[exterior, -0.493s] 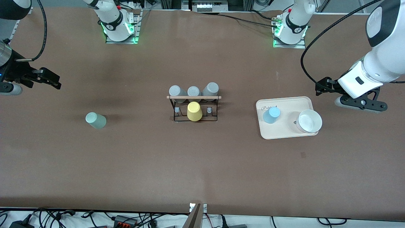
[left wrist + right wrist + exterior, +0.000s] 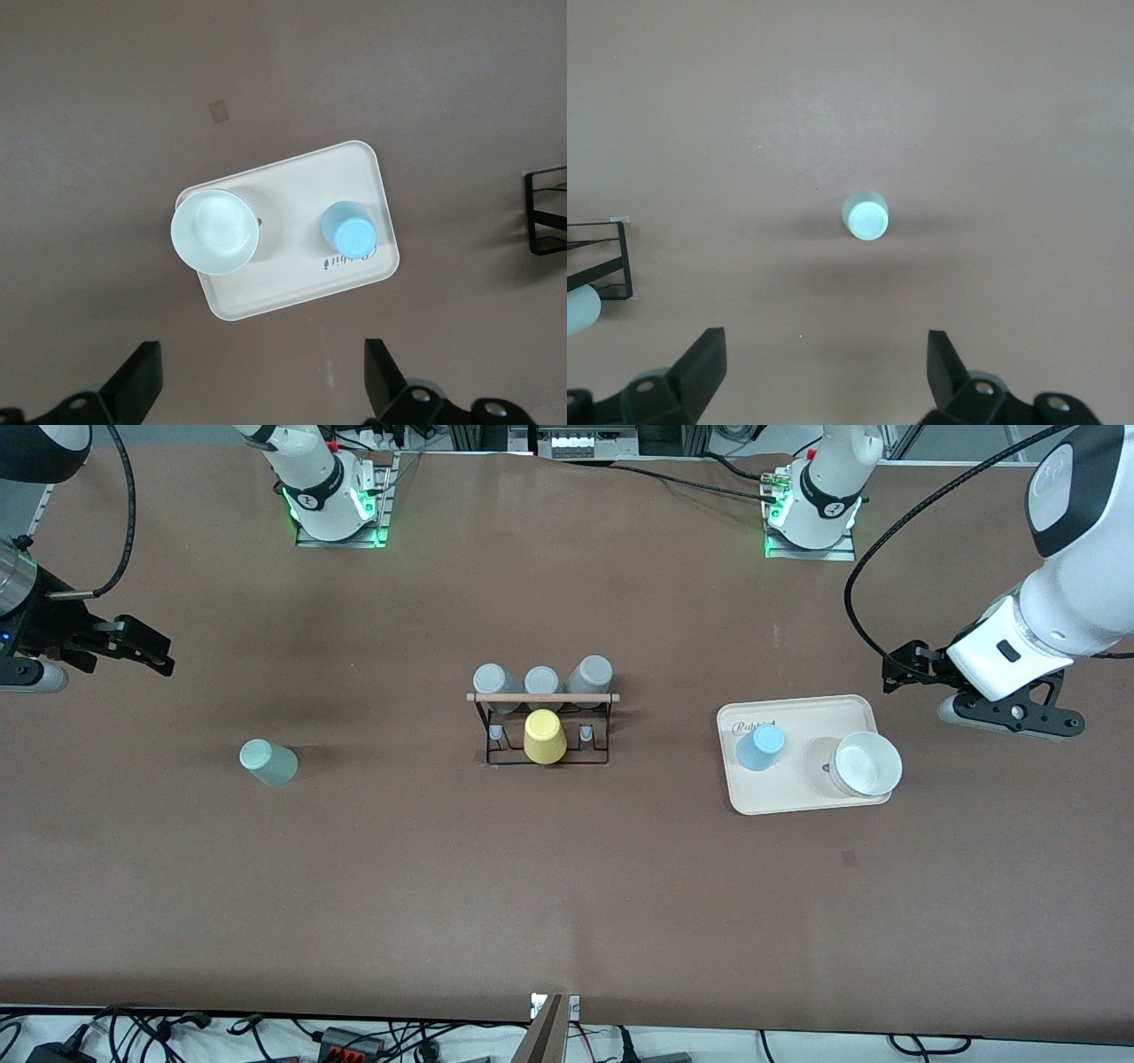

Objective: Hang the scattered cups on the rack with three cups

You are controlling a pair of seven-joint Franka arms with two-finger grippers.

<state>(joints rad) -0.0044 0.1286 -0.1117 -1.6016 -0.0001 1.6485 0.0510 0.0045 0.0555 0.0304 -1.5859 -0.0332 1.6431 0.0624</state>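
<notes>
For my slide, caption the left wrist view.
Open left gripper hovers above the tray holding light blue cup and bowl.

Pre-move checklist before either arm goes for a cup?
1. Left gripper open, above the table beside the tray: ok.
2. Right gripper open, up near the right arm's end of the table: ok.
3. Light blue cup upside down on the tray, beside the white bowl, apart from it: ok.
4. Mint-green cup alone on the table, nothing crowding it: ok.
5. Rack has free pegs flanking the yellow cup: ok.
6. Scattered cups hung: not ok, none yet.
</notes>
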